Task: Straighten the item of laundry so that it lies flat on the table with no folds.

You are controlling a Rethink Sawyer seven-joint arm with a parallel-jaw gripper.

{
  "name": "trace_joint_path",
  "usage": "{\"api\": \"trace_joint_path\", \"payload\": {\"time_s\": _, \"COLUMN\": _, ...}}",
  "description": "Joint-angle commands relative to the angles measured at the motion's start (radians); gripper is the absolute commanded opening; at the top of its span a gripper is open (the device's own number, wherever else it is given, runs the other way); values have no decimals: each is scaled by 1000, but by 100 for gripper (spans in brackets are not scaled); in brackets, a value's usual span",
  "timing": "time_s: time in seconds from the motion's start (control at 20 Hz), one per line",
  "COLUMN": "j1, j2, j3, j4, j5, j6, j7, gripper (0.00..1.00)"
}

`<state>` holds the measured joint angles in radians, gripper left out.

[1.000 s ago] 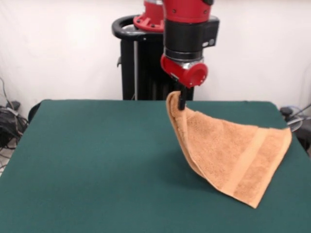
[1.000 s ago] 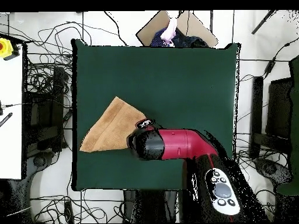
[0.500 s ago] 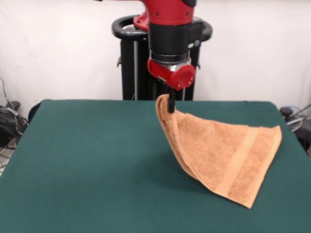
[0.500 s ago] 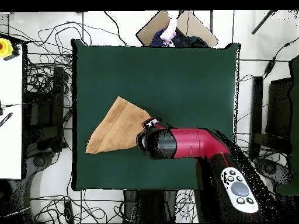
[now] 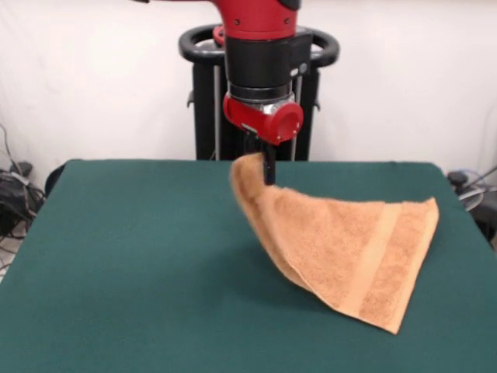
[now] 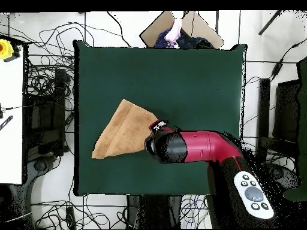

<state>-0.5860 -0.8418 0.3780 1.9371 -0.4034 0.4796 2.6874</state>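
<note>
Tool clamped on raised corner of peach terry-cloth towel. Rest drapes, doubled, onto dark green felt bench, toward one side edge. Unfolding unfinished; flat spread remains.

A robotics lab — my workplace.
Cables sprawl round my green table, white wall behind — no home.
</note>
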Motion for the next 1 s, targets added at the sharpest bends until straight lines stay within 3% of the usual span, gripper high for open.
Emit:
{"api": "trace_joint_path", "payload": {"time_s": 0.05, "j1": 17, "j2": 4, "j3": 82, "j4": -16, "j5": -79, "j6": 68, "j7": -216, "gripper": 100}}
{"api": "trace_joint_path", "payload": {"time_s": 0.65, "j1": 78, "j2": -16, "j3": 44, "j4": -2, "j5": -39, "j6": 88, "j7": -108, "gripper": 100}}
{"api": "trace_joint_path", "payload": {"time_s": 1.0, "j1": 280, "j2": -16, "j3": -75, "j4": -23, "j5": -16, "j6": 35, "j7": 124, "gripper": 100}}
